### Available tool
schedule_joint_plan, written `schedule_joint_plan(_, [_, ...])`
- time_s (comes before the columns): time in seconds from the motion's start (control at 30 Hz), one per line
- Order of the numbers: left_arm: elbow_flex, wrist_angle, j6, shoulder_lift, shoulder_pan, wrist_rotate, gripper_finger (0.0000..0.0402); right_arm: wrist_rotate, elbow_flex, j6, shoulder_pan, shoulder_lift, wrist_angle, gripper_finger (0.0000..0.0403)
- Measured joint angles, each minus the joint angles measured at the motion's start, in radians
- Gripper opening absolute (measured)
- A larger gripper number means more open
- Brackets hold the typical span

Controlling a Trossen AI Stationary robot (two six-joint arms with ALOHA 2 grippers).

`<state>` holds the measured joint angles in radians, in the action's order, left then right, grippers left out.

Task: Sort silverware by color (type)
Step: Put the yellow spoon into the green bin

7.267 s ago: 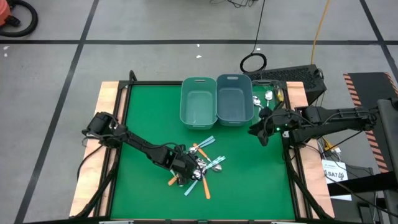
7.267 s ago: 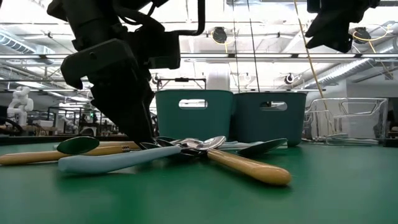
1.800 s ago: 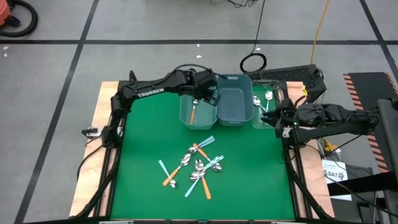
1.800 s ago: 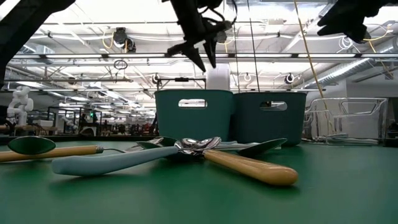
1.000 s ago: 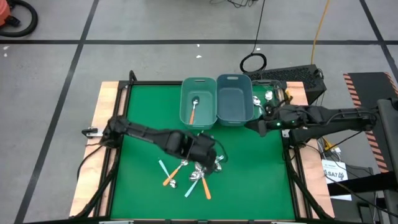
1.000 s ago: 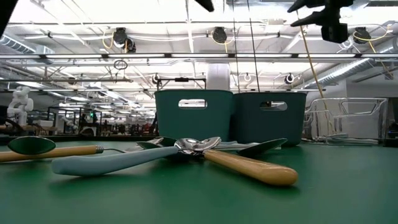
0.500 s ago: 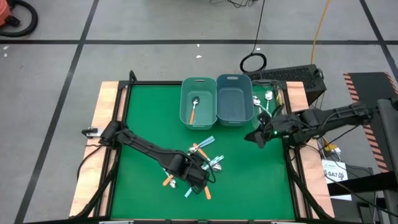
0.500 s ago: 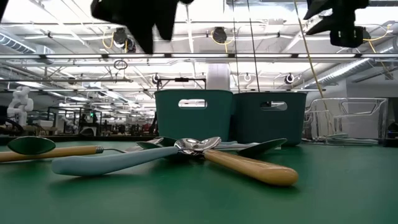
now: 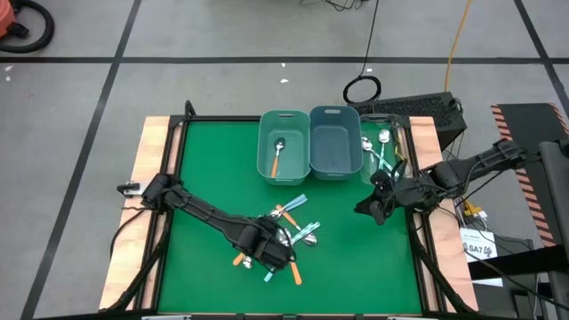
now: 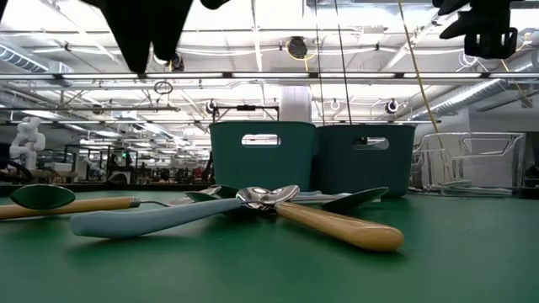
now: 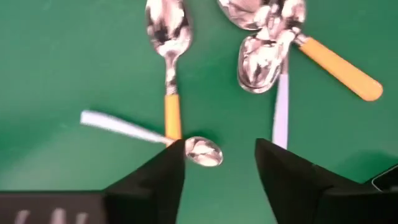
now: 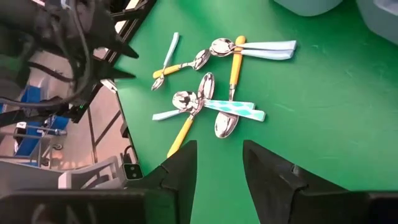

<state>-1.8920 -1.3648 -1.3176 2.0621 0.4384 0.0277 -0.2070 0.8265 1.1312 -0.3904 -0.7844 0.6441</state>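
Now L gripper [image 11: 219,163], fingers apart & empty, hangs over spoon pile [image 9: 283,236]; R gripper [image 12: 217,163] likewise apart.

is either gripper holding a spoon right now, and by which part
No. The left gripper hangs open over the spoon pile with nothing between its fingers. The right gripper is open and empty too, near the table's right edge.

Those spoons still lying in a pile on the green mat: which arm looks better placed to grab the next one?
The left. Its left gripper hangs open right above the spoon pile, an orange-handled spoon just ahead of its fingers. The right gripper, also open, hovers off by the mat's right edge, away from the pile.
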Motion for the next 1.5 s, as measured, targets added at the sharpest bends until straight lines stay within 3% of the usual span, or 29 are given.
schedule_joint_plan(0.1, [0.037, 0.010, 0.045, 0.004, -0.004, 0.004, 0.0243, -0.005, 0.000, 0.019, -0.023, 0.000, 0.000, 0.0125])
schedule_joint_plan(0.2, [0.075, 0.031, 0.101, 0.000, -0.009, 0.050, 0.0252, -0.007, 0.000, 0.046, -0.050, 0.000, -0.001, 0.0125])
schedule_joint_plan(0.37, [0.189, 0.093, 0.183, 0.002, -0.024, 0.036, 0.0234, -0.008, 0.000, 0.081, -0.092, -0.001, -0.005, 0.0125])
schedule_joint_plan(0.67, [0.278, 0.222, 0.117, 0.002, -0.018, 0.023, 0.0193, -0.097, 0.000, 0.140, -0.173, -0.014, -0.015, 0.0125])
schedule_joint_plan(0.9, [0.341, 0.222, 0.089, 0.002, -0.023, 0.021, 0.0191, -0.109, 0.000, 0.140, -0.211, -0.071, -0.035, 0.0125])
schedule_joint_plan(1.23, [0.469, 0.404, 0.120, -0.005, -0.028, -0.056, 0.0189, -0.105, 0.000, 0.152, -0.237, -0.133, -0.054, 0.0125])
schedule_joint_plan(1.33, [0.503, 0.466, 0.141, -0.007, -0.040, -0.084, 0.0170, -0.105, 0.000, 0.152, -0.242, -0.143, -0.061, 0.0125])
schedule_joint_plan(1.5, [0.504, 0.489, 0.161, -0.006, -0.053, -0.075, 0.0097, -0.105, 0.000, 0.152, -0.243, -0.153, -0.077, 0.0125])
